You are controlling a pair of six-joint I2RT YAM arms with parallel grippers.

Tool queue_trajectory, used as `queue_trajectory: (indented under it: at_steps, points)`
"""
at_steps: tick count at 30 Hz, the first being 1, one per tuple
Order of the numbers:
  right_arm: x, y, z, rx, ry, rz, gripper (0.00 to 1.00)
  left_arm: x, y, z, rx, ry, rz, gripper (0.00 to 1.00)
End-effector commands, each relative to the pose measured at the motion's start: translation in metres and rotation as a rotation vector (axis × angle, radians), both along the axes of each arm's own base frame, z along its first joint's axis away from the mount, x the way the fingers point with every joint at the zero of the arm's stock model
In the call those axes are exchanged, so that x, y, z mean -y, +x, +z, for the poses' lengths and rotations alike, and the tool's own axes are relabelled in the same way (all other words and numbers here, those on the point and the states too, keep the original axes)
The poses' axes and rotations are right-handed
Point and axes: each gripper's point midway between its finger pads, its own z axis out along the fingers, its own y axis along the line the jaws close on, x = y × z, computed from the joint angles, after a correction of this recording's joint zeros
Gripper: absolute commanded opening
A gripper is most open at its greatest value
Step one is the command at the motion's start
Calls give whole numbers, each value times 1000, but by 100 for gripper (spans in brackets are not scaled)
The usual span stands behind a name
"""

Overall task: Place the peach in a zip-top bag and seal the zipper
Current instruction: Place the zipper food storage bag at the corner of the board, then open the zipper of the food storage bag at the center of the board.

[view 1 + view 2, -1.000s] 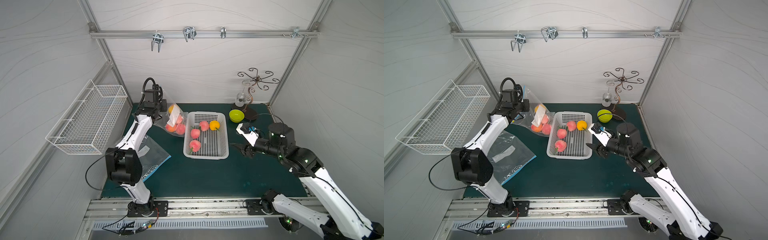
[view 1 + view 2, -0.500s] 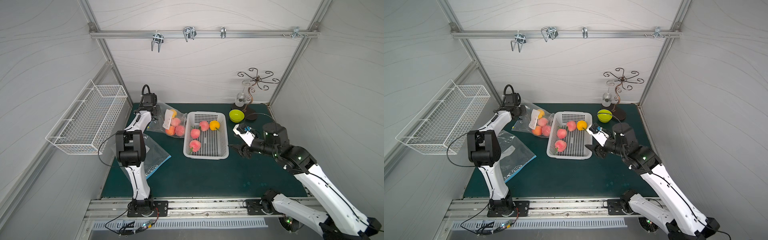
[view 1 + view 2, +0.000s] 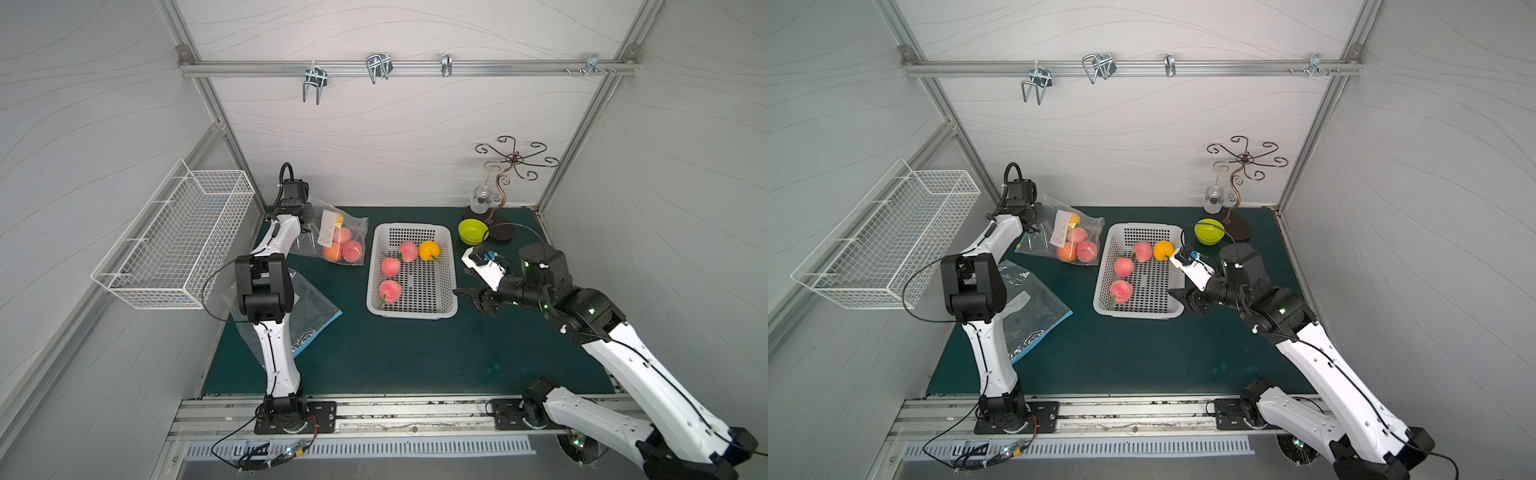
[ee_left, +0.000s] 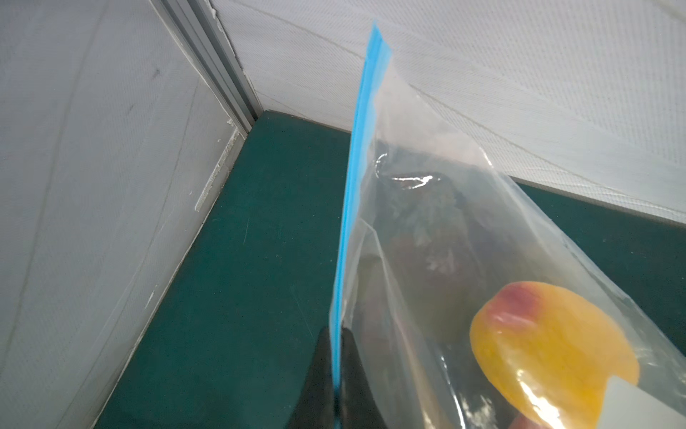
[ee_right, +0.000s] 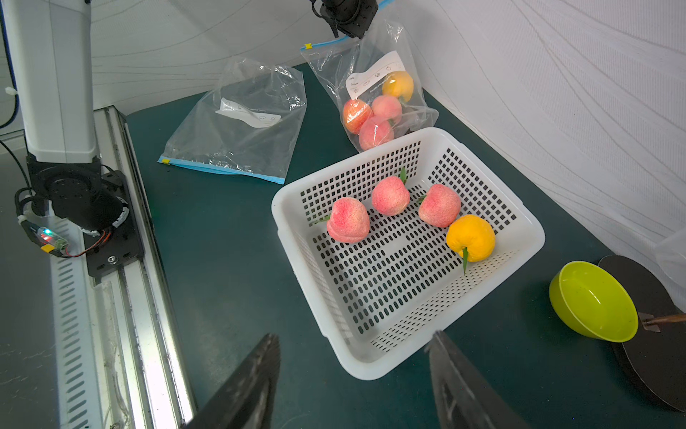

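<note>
Two black fingers of the left gripper [image 4: 336, 356] pinch the blue zipper strip [image 4: 358, 178] of the filled bag [image 5: 334, 67]; its peaches [image 5: 386, 107] lie well away from the pinch, inside the film. Should the thin strip slip free, the bag would slump and any unsealed stretch could gape. Well apart, the right gripper [image 5: 352, 371] hangs empty, jaws spread, just short of the basket [image 5: 362, 366], too distant to steady anything.

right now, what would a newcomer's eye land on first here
The white basket mid-mat, holding three pink peaches and a yellow one, draws the eye first. Next is the fruit-filled zip-top bag at the back left, its blue zipper strip pinched by the left end effector.
</note>
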Motion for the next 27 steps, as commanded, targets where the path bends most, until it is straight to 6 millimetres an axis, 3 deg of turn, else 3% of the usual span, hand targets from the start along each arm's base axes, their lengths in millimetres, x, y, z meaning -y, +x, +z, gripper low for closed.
queue_trajectory:
  at_steps: [1,3,5,7,9,13,18,21,23,27]
  points:
    - [-1,0,4,-4,16,4,65,-19,12,24,51,46,44,1]
    - [-1,0,4,-3,17,-1,65,-23,13,27,49,58,47,15]
    - [-1,0,3,-8,18,-1,65,-25,12,30,52,64,47,39]
    - [-1,0,2,-13,17,-1,65,-24,12,42,67,70,39,62]
    - [-1,-1,1,-15,17,-1,65,-21,10,60,102,62,27,76]
    - [-1,1,0,-16,21,-11,65,3,0,98,151,26,-58,79]
    - [-1,6,-4,-30,38,-44,65,65,-41,134,136,49,-224,80]
    - [1,12,-6,-44,49,-88,65,100,-87,126,55,44,-312,80]
    - [2,14,-7,-46,56,-102,65,115,-128,125,1,33,-337,79]
    - [5,17,-6,-73,89,-140,65,131,-207,120,-113,19,-382,79]
